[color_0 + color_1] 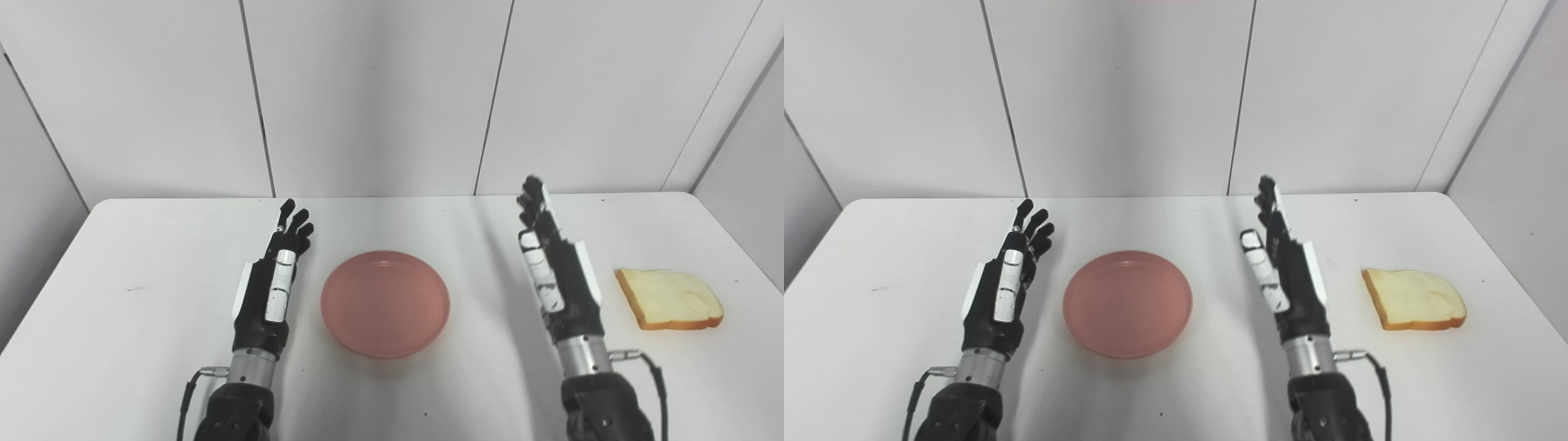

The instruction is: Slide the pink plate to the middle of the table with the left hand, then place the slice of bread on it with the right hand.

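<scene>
Pink plate (385, 302) flat on white table (135, 343), centre of frame, empty. Left hand (273, 285) just left of plate, edge-on, fingers extended and apart, holding nothing, not touching plate. Right hand (556, 271) right of centre, upright, fingers extended, empty. Slice of bread (669, 299) flat at right of frame, apart from right hand.

Pink plate (385, 303), golden-crusted pale bread (669, 299), white table (153, 269)

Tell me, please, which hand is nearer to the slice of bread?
The right hand, open just left of the slice of bread; the left hand is open beyond the pink plate.
</scene>
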You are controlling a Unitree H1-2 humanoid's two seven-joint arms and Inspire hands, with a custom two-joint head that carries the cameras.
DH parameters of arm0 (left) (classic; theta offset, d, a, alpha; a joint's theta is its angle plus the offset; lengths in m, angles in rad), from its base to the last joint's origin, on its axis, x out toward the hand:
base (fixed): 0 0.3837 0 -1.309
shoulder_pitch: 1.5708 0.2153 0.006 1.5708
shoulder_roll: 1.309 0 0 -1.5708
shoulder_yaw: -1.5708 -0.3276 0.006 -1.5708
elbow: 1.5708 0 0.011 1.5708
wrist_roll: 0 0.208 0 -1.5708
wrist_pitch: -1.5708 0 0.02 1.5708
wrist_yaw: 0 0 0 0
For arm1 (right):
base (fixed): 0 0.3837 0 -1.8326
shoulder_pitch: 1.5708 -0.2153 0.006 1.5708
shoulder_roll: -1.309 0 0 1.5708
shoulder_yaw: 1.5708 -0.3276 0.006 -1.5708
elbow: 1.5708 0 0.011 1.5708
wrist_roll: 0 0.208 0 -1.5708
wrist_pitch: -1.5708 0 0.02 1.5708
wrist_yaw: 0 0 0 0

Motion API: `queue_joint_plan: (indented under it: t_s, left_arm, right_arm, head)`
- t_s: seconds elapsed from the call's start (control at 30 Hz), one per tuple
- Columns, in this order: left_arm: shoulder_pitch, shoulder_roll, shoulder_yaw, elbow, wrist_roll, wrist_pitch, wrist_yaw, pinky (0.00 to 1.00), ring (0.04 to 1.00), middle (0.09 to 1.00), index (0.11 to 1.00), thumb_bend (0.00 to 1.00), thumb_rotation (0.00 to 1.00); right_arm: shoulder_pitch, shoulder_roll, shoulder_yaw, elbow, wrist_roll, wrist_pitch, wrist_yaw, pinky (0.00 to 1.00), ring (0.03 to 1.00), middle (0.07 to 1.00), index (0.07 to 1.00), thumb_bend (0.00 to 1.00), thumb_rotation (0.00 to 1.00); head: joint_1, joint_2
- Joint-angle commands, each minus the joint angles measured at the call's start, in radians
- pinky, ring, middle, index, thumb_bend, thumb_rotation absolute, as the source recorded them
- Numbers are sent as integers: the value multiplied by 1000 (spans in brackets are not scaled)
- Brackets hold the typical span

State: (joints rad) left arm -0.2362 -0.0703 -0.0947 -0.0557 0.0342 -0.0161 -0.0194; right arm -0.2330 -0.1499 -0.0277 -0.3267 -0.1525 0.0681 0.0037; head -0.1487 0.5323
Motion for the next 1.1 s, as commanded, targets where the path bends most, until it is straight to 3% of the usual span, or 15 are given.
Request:
queue_joint_plan:
  t_s: [0.0, 0.13, 0.23, 0.33, 0.4, 0.5, 0.63, 0.8, 0.9, 1.07]
  left_arm:
    - [-1, 12, -5, -45, -13, -33, -20, 927, 937, 963, 966, 735, 1000]
    - [15, 21, -3, -70, -31, -19, -34, 911, 932, 958, 964, 737, 1000]
    - [21, 29, 0, -75, -40, -22, -44, 915, 933, 955, 963, 730, 1000]
    - [26, 35, 6, -74, -57, -24, -55, 917, 933, 954, 961, 722, 1000]
    - [30, 38, 12, -75, -75, -19, -62, 920, 934, 953, 960, 721, 1000]
    - [34, 48, 19, -74, -101, -11, -75, 931, 940, 957, 964, 723, 1000]
    - [36, 60, 24, -67, -109, -12, -79, 923, 939, 956, 961, 714, 1000]
    - [36, 75, 35, -53, -134, -24, -98, 930, 939, 958, 961, 708, 1000]
    - [35, 86, 44, -49, -157, -30, -111, 950, 945, 965, 968, 706, 1000]
    - [29, 103, 62, -26, -176, -60, -128, 957, 947, 969, 971, 698, 1000]
  right_arm:
    - [-56, -72, -12, -72, -79, 29, 22, 863, 940, 973, 964, 834, 924]
    - [-107, -171, -24, -129, -166, 130, 70, 850, 918, 957, 964, 924, 878]
    - [-145, -244, -48, -138, -111, 177, 137, 900, 969, 991, 994, 994, 746]
    - [-169, -310, -66, -131, -62, 210, 197, 933, 993, 1000, 1000, 1000, 629]
    - [-183, -383, -63, -130, -63, 233, 252, 937, 999, 1000, 1000, 1000, 576]
    - [-205, -497, -38, -151, -91, 318, 347, 924, 1000, 1000, 1000, 1000, 518]
    - [-221, -588, -14, -151, -116, 374, 415, 878, 986, 1000, 1000, 1000, 431]
    - [-221, -677, 12, -121, -164, 369, 467, 889, 978, 1000, 1000, 1000, 299]
    - [-211, -726, 18, -100, -186, 335, 489, 882, 966, 998, 1000, 1000, 288]
    - [-208, -781, 31, -79, -207, 342, 528, 886, 971, 1000, 1000, 1000, 292]
  head:
    - [-7, 0]
    - [-43, -2]
    - [-78, -7]
    - [-104, -11]
    - [-121, -13]
    - [-146, -17]
    - [-170, -21]
    - [-186, -22]
    - [-191, -23]
    - [-215, -32]
